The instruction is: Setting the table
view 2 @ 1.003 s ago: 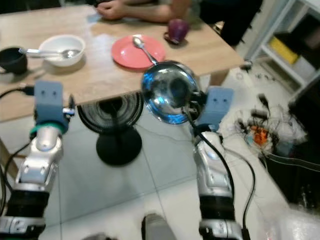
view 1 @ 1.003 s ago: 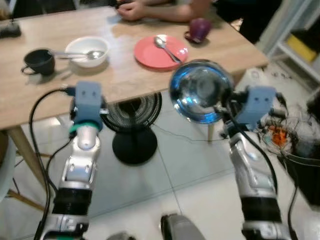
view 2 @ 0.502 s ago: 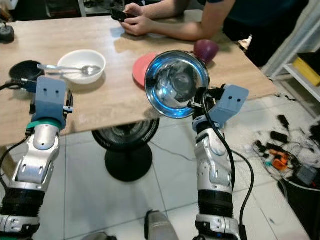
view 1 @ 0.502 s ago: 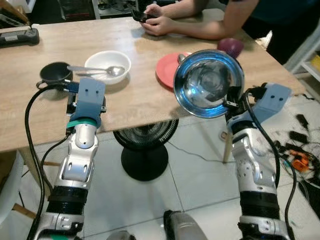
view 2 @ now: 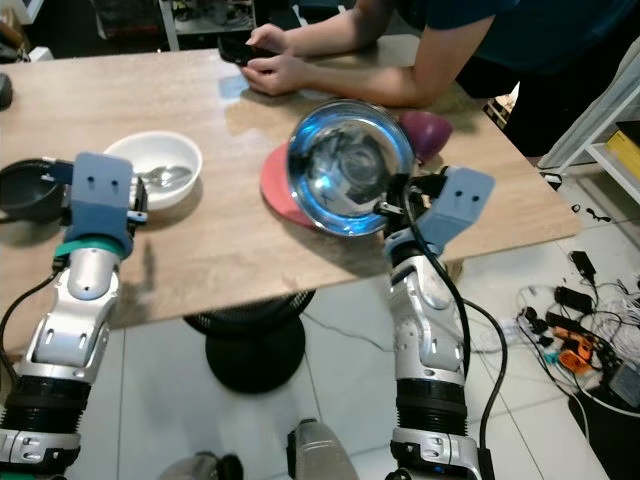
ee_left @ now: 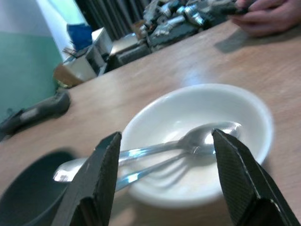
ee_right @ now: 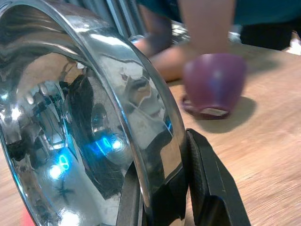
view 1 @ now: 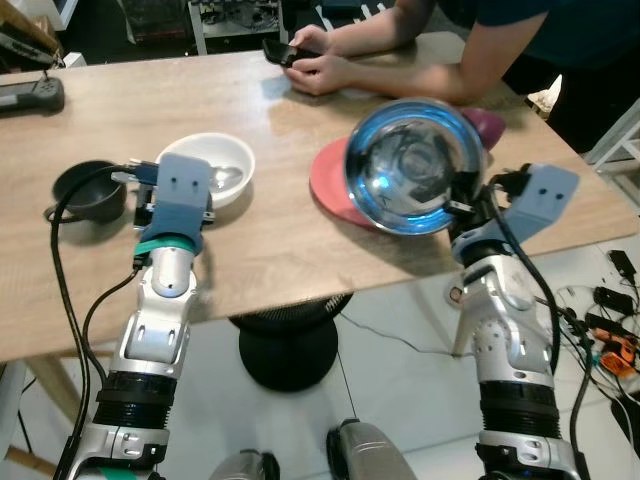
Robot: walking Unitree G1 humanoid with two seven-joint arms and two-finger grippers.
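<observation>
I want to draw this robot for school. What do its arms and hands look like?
Both arms are shiny silver tubes with black ribbed rings near the bottom. Each wrist carries a light blue boxy block, and the left one sits above a green band. Black cables loop along both arms. The left hand has two long black fingers with a finely dotted texture. The right hand has black fingers too.

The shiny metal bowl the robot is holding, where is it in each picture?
Left eye view: the metal bowl is right of centre, tilted, above the red plate.
Right eye view: near the middle.
Left wrist view: not in it.
Right wrist view: up close, rim pinched by the right gripper.
Shared landmark: the purple cup beside the bowl.
</observation>
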